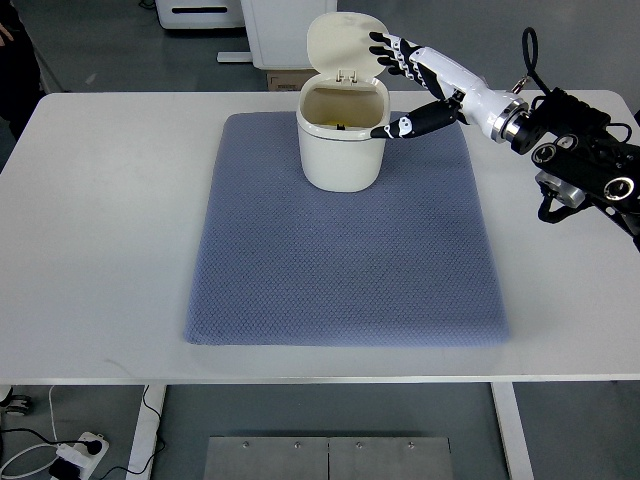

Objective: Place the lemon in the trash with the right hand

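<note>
Right hand (420, 85) over white table (90, 200), perhaps empty

white table (100, 250) on grey floor (100, 45), white cabinet (285, 30) behind.

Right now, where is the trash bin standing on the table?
In the top view, the trash bin stands on the far middle part of the blue mat, lid up, with the right robot hand open just beside its right rim.

Bin (340, 150) on mat (340, 260) rear, mat on table (90, 220); right hand (415, 85) beside bin's right.
</note>
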{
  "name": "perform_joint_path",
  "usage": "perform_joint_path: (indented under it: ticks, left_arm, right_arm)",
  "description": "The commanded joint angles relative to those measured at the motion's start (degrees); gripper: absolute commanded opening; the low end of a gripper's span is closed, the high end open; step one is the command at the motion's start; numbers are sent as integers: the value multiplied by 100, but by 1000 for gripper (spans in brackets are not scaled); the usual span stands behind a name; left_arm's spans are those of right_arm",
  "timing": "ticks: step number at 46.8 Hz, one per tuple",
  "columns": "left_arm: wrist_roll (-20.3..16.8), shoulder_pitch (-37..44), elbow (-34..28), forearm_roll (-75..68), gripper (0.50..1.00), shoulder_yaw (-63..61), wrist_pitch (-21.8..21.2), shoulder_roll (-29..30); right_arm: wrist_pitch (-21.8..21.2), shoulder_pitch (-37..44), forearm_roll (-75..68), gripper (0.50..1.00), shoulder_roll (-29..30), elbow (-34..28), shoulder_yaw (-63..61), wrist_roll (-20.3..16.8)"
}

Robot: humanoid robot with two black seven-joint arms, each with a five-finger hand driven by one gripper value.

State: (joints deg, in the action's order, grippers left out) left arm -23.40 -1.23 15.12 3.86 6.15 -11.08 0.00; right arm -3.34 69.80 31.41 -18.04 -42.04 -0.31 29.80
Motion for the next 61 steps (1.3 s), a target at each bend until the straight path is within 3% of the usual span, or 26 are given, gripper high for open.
perform_joint_path:
  ticks: [1,14,44,61]
  left_arm:
    - [2,0,0,0,1000,0,0,0]
    - [2,0,0,0,1000,0,0,0]
    - [2,0,0,0,1000,0,0,0]
    - [2,0,0,0,1000,0,0,0]
  right_arm:
    - [18,-115,-3,985,-191,-103,-83,8]
    - [44,-827,-73,987,-411,-138,-1032,-133]
    - [378,-1891,-1119,1000,-350,-94,-2491,-1258]
    - [378,-2409,-1568,1000,-95,-147,-3097,-1188]
